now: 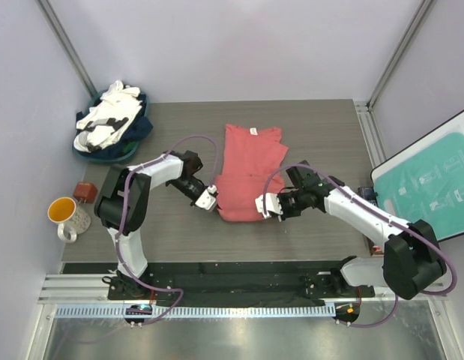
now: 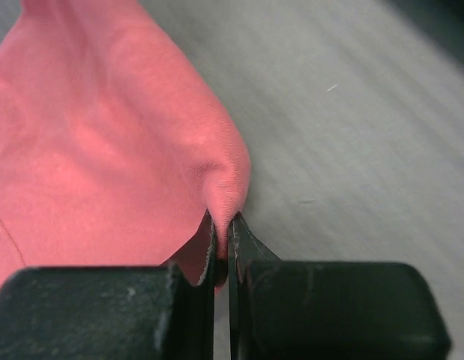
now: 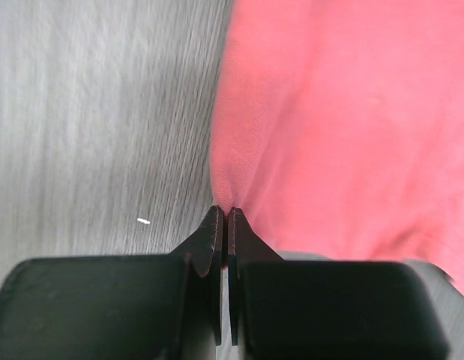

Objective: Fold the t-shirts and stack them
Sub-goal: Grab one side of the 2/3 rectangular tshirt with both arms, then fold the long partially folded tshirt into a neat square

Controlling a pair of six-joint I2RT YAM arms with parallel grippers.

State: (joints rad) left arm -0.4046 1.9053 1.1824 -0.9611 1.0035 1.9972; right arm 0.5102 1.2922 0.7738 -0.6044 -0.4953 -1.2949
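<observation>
Left fingers (image 2: 250,253) and right fingers (image 3: 248,247) pinch coral-red t-shirt (image 1: 250,161); overhead alone shows tag (image 1: 253,132).

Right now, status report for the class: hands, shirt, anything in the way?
Left hand shut on red t-shirt, near-left corner. Right hand shut on near-right corner. Mug far left.

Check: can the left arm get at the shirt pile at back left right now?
Probably not yet: the left gripper is shut on the coral shirt's near corner. Nothing stands between it and the pile, so once it lets go, likely yes.
</observation>
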